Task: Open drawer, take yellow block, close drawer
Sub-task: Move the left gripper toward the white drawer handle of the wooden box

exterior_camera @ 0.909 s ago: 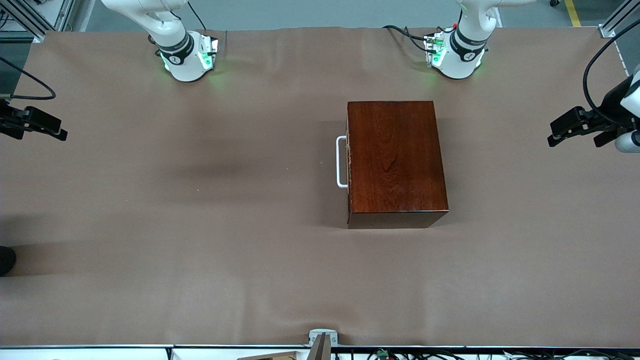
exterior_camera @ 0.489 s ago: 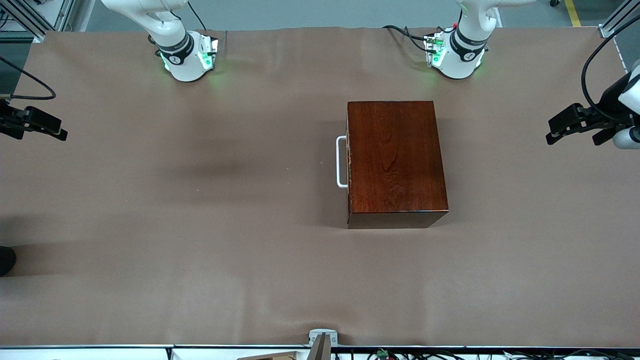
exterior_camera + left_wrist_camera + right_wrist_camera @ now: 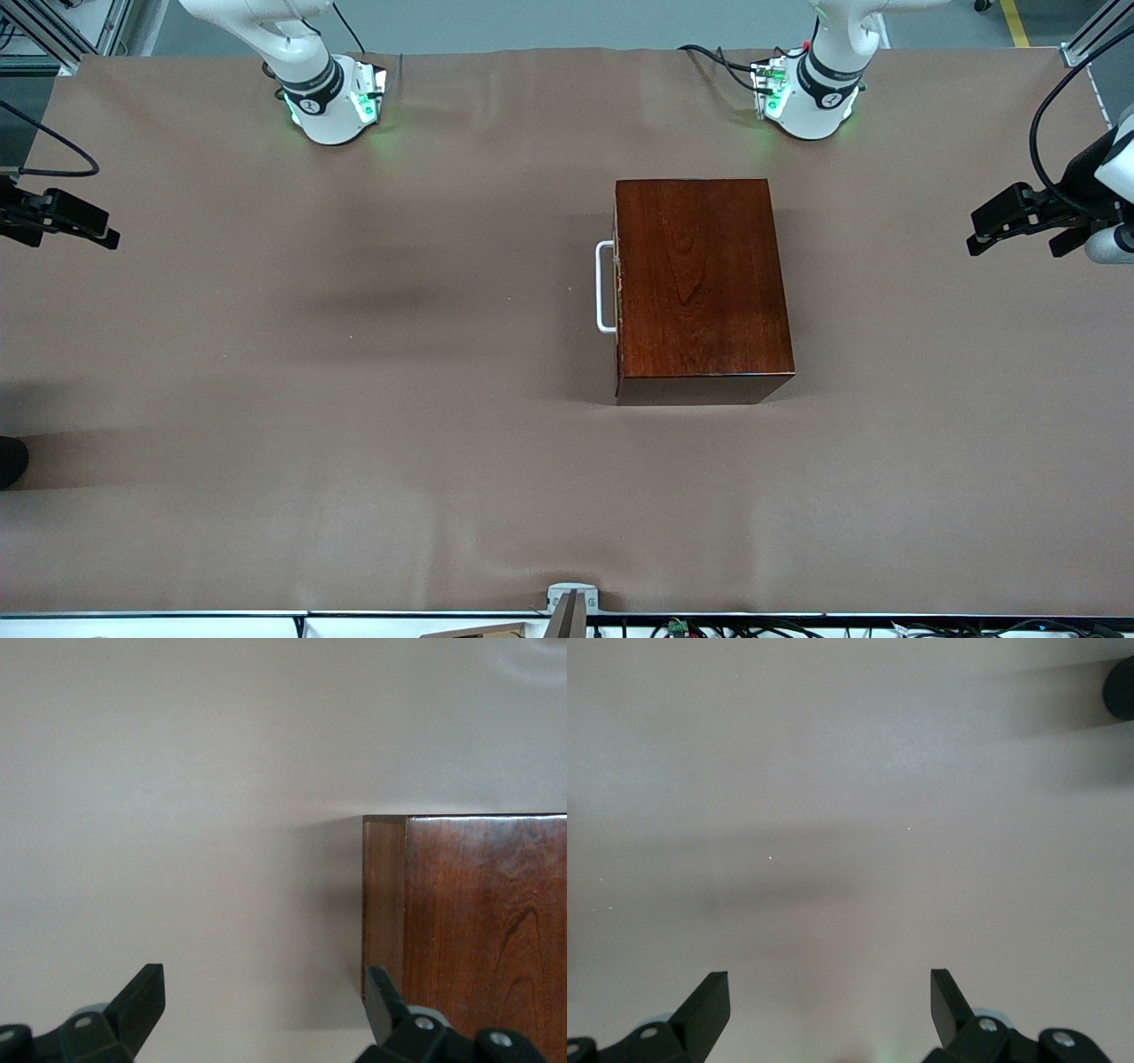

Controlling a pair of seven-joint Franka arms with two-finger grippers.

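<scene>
Worktop [image 3: 354,425]: covered in plain brown sheet, lightly creased. Wooden box [image 3: 700,288]: glossy reddish-brown, standing on the worktop toward the left arm's end, in line with that arm's base; top face and the side nearest the front camera visible; one upper corner and a side face also seen in the left wrist view [image 3: 478,912]. Drawer [image 3: 617,288]: fully pushed in, only the thin edge of its front showing on the box face turned toward the right arm's end. Handle [image 3: 604,287]: white U-shaped bar, standing out from that face, untouched. Yellow block: not visible in any view, drawer shut. Left tool [image 3: 1010,221]: raised at the left arm's end of the worktop, well apart from the box, fingers [image 3: 142,1001] spread wide with nothing between them, bare worktop and the box corner below. Right tool [image 3: 66,221]: at the right arm's end of the worktop, well apart from the box, waiting; fingers [image 3: 713,1001] spread wide, holding nothing, over bare sheet. Arm bases: both white, green-lit, along the worktop edge farthest from the front camera.
</scene>
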